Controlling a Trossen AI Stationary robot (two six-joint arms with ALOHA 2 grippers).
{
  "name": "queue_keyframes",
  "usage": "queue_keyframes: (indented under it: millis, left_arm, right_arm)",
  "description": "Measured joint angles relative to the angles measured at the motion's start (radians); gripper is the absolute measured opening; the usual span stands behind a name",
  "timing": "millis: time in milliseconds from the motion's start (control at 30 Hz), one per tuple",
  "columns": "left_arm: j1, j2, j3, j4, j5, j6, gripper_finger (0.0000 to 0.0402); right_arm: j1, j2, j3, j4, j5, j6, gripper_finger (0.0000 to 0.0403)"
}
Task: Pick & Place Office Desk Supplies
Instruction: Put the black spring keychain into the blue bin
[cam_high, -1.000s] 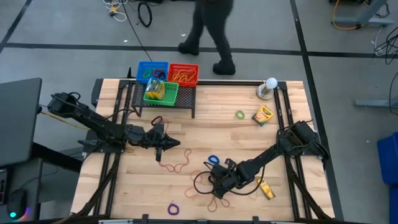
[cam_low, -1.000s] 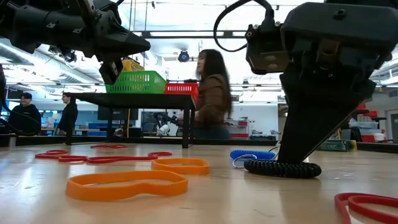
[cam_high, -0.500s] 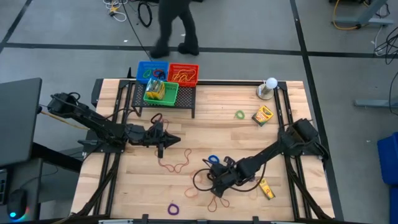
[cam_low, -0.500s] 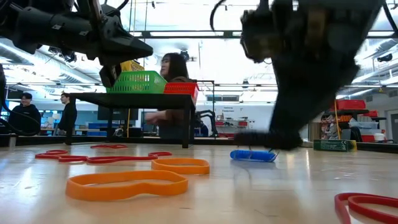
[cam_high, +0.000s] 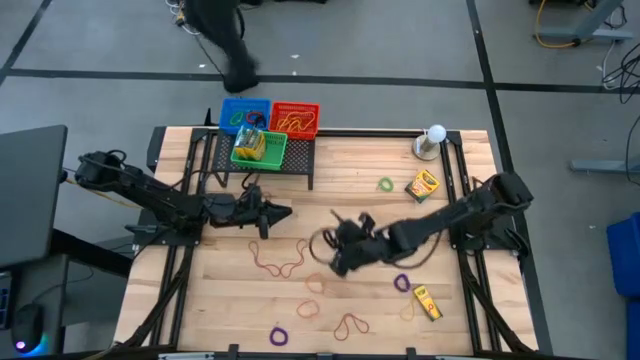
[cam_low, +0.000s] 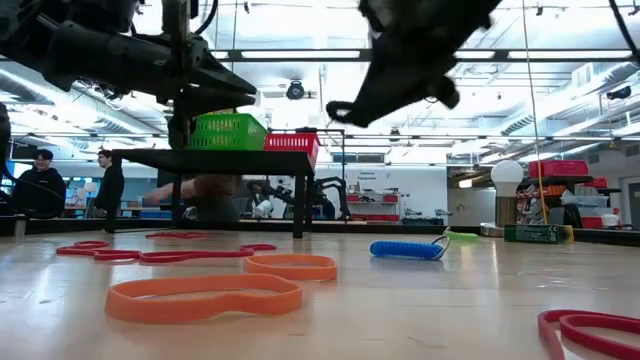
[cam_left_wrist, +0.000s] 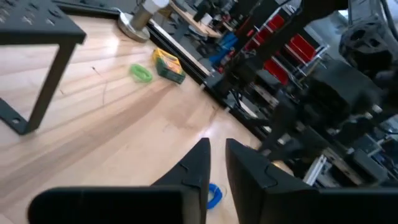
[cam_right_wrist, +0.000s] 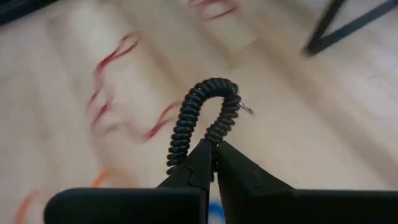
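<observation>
My right gripper (cam_high: 338, 252) hangs above the middle of the table, shut on a black coiled loop (cam_right_wrist: 199, 112). In the low view the loop (cam_low: 338, 107) is high off the wood. A blue coil (cam_low: 405, 249) lies on the table below it. My left gripper (cam_high: 288, 212) hovers left of centre in front of the rack. Its fingers (cam_left_wrist: 200, 163) stand slightly apart with nothing between them. Red-brown bands (cam_high: 280, 262), orange loops (cam_high: 310, 307), purple loops (cam_high: 400, 283) and a green loop (cam_high: 386, 184) lie flat on the wood. Crayon boxes (cam_high: 423, 185) (cam_high: 427, 302) lie at the right. My right gripper pinches the black coiled loop between its two fingertips, by one of the loop's two strands. The fingers slant down from the table's right side. The loop arches out beyond the tips, lifted clear of the table, with a small metal ring (cam_right_wrist: 245, 107) on it.
A black rack (cam_high: 262, 170) at the far left carries a blue basket (cam_high: 244, 113), a red basket (cam_high: 295, 118) and a green basket (cam_high: 260, 148). A white ball on a round base (cam_high: 432, 140) stands at the far right. A person passes beyond the far edge.
My right gripper has risen from the table and gone toward the far edge, taking the black coiled loop up with it. The loop lay on the wood before and is now lifted clear. My left gripper has swung a little toward the far edge.
</observation>
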Motion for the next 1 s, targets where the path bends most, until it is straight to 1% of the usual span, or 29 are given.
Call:
queue_keyframes:
  millis: [67,167,267,367,467,533,667,700,767,867,933,1000]
  left_arm:
    - [0.011,0.0,0.008,0.001,-0.001,0.0,0.0075]
    - [0.017,0.0,0.016,0.001,-0.02,-0.01,0.01]
    - [0.018,0.001,0.017,-0.001,-0.065,-0.1,0.013]
    - [0.018,0.019,0.017,-0.004,-0.108,-0.232,0.0162]
    - [0.017,0.057,0.02,0.018,-0.17,-0.36,0.0193]
    - [0.017,0.091,0.04,0.037,-0.196,-0.409,0.021]
    - [0.031,0.144,0.11,0.057,-0.222,-0.442,0.0234]
    - [0.04,0.159,0.127,0.056,-0.228,-0.443,0.0237]
    - [0.066,0.184,0.156,0.052,-0.244,-0.445,0.024]
    - [0.111,0.211,0.197,0.054,-0.237,-0.469,0.0238]
    - [0.139,0.225,0.22,0.054,-0.187,-0.44,0.0235]
    - [0.17,0.237,0.233,0.05,-0.107,-0.421,0.0232]
  right_arm:
    - [-0.05,0.0,0.0,0.023,0.007,-0.005,0.002]
    - [-0.118,0.004,0.0,0.103,0.013,-0.019,0.002]
    - [-0.175,0.006,0.0,0.167,0.013,-0.027,0.002]
    - [-0.218,0.006,0.0,0.218,0.014,-0.092,0.002]
    - [-0.251,0.01,0.0,0.266,0.014,-0.17,0.002]
    - [-0.268,0.012,0.0,0.278,0.011,-0.231,0.002]
    - [-0.284,0.012,0.0,0.285,0.008,-0.33,0.002]
    - [-0.284,0.012,0.0,0.286,0.016,-0.354,0.002]
    - [-0.283,0.013,0.0,0.292,0.068,-0.401,0.002]
    - [-0.282,0.022,0.0,0.292,0.121,-0.433,0.002]
    - [-0.282,0.022,0.0,0.294,0.139,-0.439,0.002]
    - [-0.282,0.028,0.0,0.296,0.156,-0.44,0.002]
